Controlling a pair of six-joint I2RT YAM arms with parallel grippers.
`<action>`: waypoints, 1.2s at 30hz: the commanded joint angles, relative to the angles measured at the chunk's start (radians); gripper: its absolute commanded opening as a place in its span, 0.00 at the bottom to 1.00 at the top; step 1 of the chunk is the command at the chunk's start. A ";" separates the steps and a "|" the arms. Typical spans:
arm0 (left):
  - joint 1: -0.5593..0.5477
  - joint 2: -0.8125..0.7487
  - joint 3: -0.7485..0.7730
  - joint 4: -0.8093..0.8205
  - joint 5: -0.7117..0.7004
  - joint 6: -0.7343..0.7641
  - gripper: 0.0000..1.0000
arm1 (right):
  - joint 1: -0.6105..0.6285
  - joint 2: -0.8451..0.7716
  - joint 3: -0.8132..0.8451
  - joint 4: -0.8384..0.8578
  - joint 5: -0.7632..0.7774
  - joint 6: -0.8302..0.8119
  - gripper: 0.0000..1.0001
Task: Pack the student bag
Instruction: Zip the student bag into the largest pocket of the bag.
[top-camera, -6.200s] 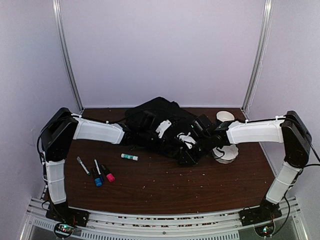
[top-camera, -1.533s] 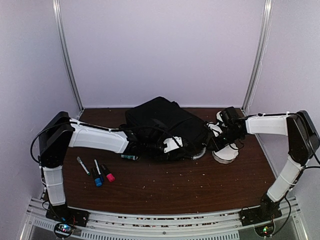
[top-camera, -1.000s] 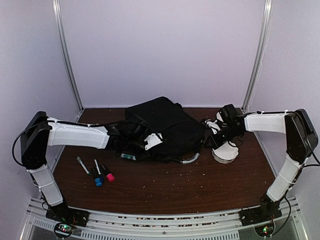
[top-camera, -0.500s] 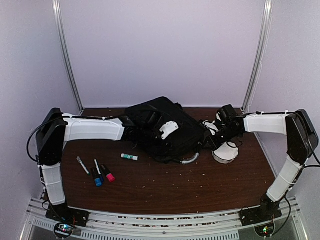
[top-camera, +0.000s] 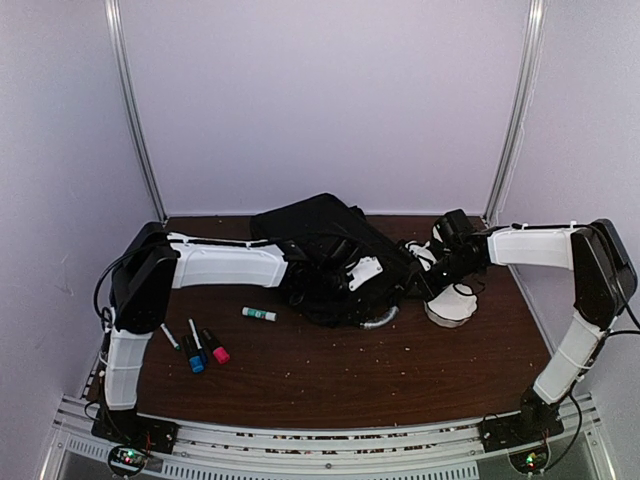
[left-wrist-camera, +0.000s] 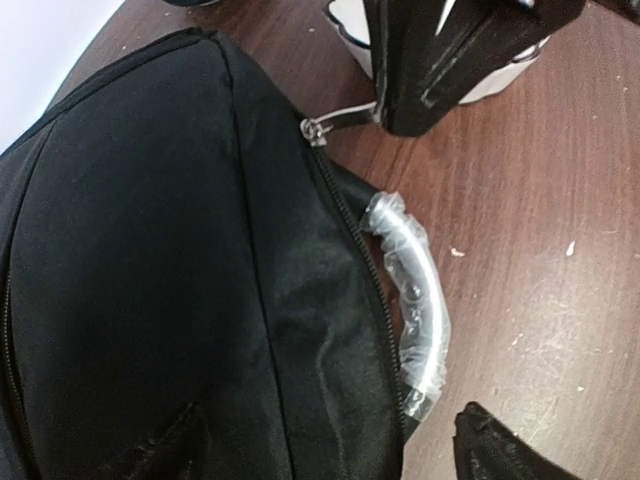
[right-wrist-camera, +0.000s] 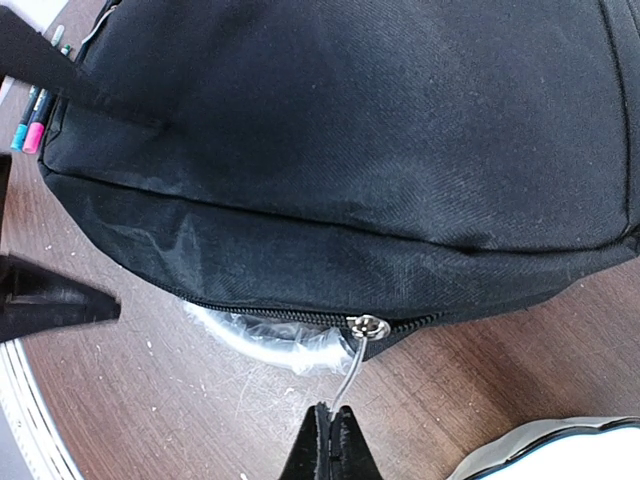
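One backpack (top-camera: 320, 235); four markers (top-camera: 195, 350); one glue stick (top-camera: 258, 314).

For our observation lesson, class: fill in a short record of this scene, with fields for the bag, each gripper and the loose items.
Bag: black backpack lying on the table
Left gripper: open, over the backpack near its handle
Right gripper: shut on the zip pull
Loose items: markers and glue stick, left of the backpack

Both arms reach inward, left claw (top-camera: 375, 295) spread wide, right claw (right-wrist-camera: 331, 440) pinched shut.
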 joint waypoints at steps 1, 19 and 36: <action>-0.003 0.002 0.015 -0.008 -0.085 -0.009 0.73 | 0.003 -0.035 -0.008 0.008 -0.040 0.009 0.00; -0.003 -0.144 -0.130 -0.015 -0.087 0.006 0.00 | -0.041 -0.018 0.010 0.005 0.045 0.055 0.00; 0.075 -0.412 -0.511 -0.076 -0.226 -0.076 0.32 | -0.066 0.037 0.064 -0.013 -0.012 0.051 0.00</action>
